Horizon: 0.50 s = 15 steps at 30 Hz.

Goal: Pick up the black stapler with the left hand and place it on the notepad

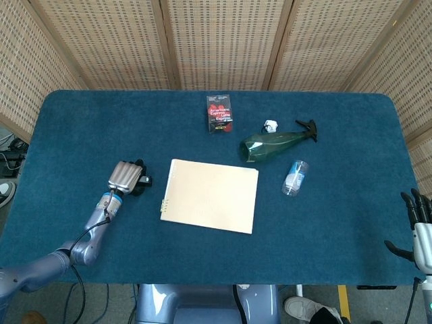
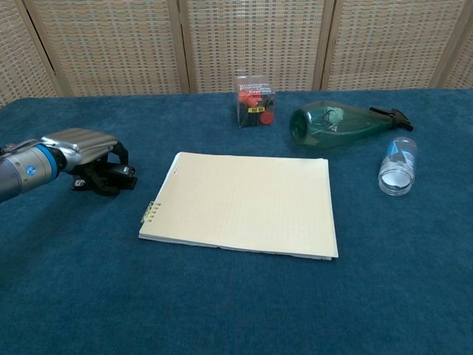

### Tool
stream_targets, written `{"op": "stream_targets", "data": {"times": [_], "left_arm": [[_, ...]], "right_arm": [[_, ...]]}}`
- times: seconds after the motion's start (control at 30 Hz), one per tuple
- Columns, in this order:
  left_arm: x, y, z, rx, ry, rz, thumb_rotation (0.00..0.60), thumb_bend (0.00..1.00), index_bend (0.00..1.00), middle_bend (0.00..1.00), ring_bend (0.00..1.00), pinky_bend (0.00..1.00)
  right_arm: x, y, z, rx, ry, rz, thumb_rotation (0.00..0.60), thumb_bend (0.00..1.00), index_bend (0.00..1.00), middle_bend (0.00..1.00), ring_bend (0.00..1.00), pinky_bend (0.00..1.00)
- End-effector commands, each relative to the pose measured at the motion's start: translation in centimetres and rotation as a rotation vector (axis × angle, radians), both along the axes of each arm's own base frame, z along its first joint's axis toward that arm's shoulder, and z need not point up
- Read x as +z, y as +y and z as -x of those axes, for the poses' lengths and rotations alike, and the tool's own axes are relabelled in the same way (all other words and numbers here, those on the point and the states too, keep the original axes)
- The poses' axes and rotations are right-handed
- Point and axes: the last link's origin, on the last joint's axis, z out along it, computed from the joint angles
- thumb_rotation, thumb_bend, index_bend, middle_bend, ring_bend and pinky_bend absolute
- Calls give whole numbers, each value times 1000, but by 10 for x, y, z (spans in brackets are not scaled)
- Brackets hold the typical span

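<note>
Under left robot hand (image 2: 83, 148) | black stapler (image 2: 111, 178) gripped | table, beside notepad (image 2: 244, 202)

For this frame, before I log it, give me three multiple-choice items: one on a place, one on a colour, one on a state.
1. Where is the stapler?
A. on the notepad
B. on the table, left of the notepad
C. beside the spray bottle

2. What colour is the spray bottle?
A. green
B. red
C. white

3. How is the left hand?
A. spread wide above the notepad
B. fingers curled over the stapler
C. out of view

Answers: 1 B, it sits on the table left of the notepad. 2 A, its body is green. 3 B, the fingers wrap the stapler.
</note>
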Motion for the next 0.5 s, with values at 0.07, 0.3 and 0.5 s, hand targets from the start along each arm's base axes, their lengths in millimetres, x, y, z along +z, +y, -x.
{"op": "stream_targets", "data": {"times": [0.07,0.3,0.5], "left_arm": [[-3,0,0,2,6,1,600,379,512,302,437,463],[-3,1,-1,3,-2,1,600,469,633,426,541,532],[10,2,-6,-24,-26,-22,600,482,664,446,558,544]], "right_arm": [[0,0,0,-1,0,1,600,0,0,0,0,0],[1,0,0,-2,-3,2,600,0,0,0,0,0],[1,1,0,0,-5,4,600,0,0,0,0,0]]}}
